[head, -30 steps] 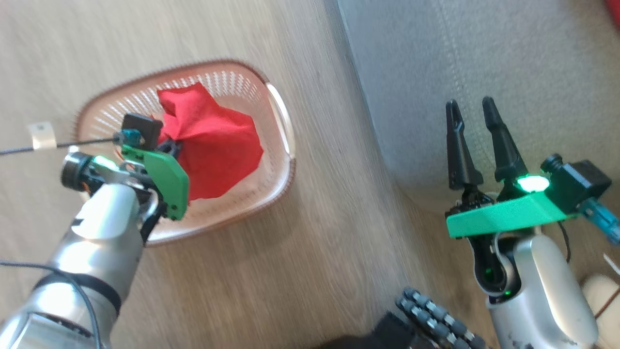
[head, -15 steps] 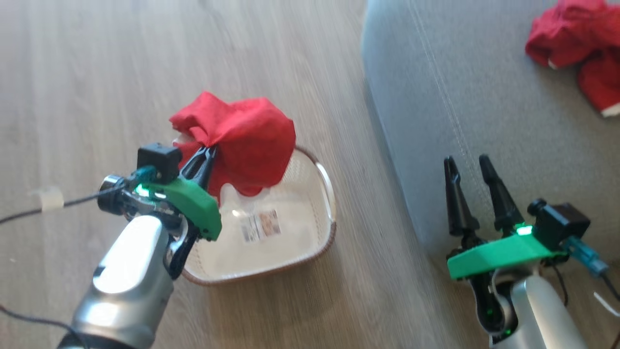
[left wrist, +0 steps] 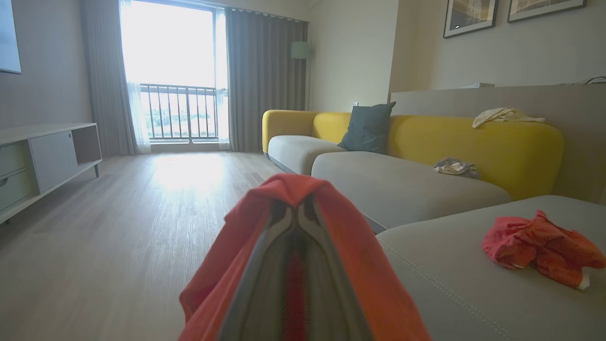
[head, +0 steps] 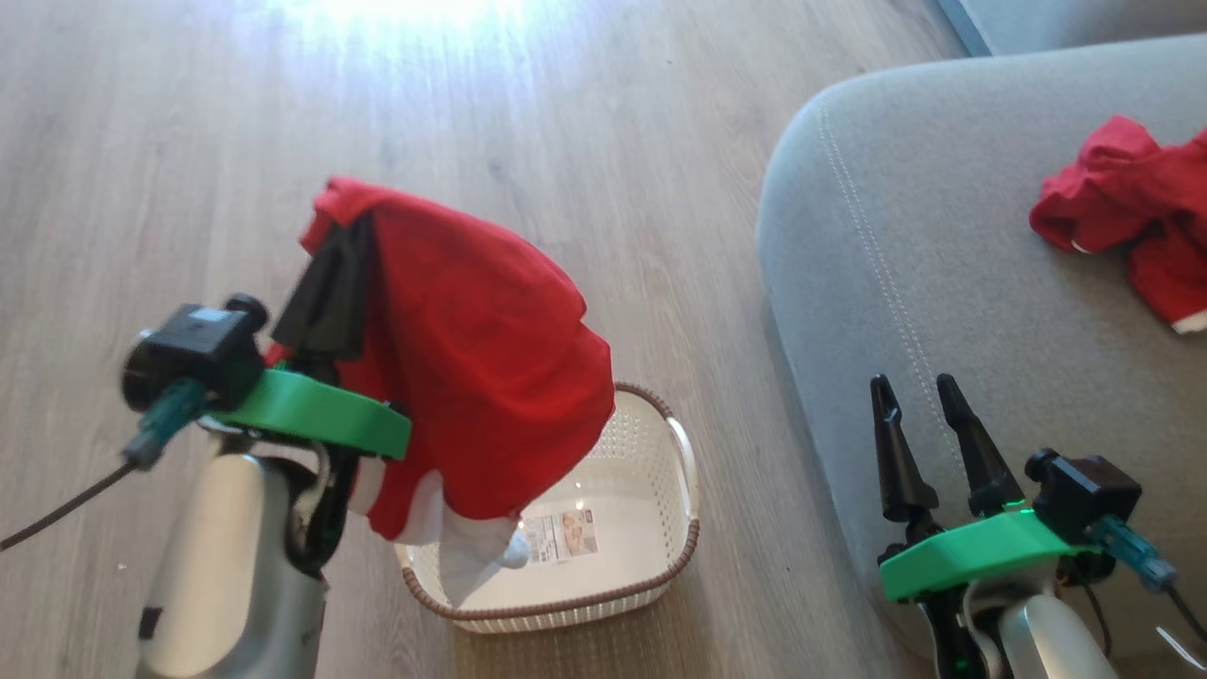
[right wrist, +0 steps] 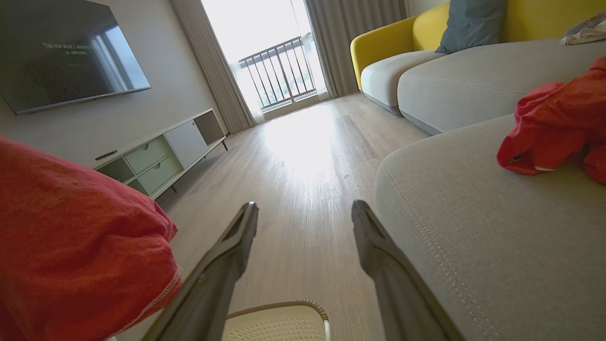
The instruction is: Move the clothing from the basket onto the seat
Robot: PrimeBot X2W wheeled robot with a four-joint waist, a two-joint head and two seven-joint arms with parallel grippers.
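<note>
**One garment down, the second in the air**

The wooden floor [head: 613, 141] takes up most of my head view. The grey seat [head: 943, 283] sits at the right, its rounded corner at the far left and double line of stitching along its left side.

Next in size is the red garment [head: 481, 377], which hangs from my left arm and drapes over the fingers. White fabric shows at its lower end. That end dangles over the near-left corner of the basket [head: 651, 443], and I cannot tell whether it has cleared the rim. The basket stands on the floor just beside the seat, and nothing else red lies inside it.

The crumpled red garment [head: 1122, 212] lies on the seat, well in from the edge, with a sliver of white at its hem. I count that half of the job as done.

In the left wrist view the left gripper [head: 344, 236] has its fingers pinched together on the hanging fabric, with red cloth between them and wrapped over both. The right gripper [head: 913, 387] hovers over the seat's near edge with its fingers spread and nothing in them.

Smallest is the paper label [head: 566, 533], uncovered on the basket's bottom.

By my reading, what is left is to carry the hanging piece across to the seat and let it go.
</note>
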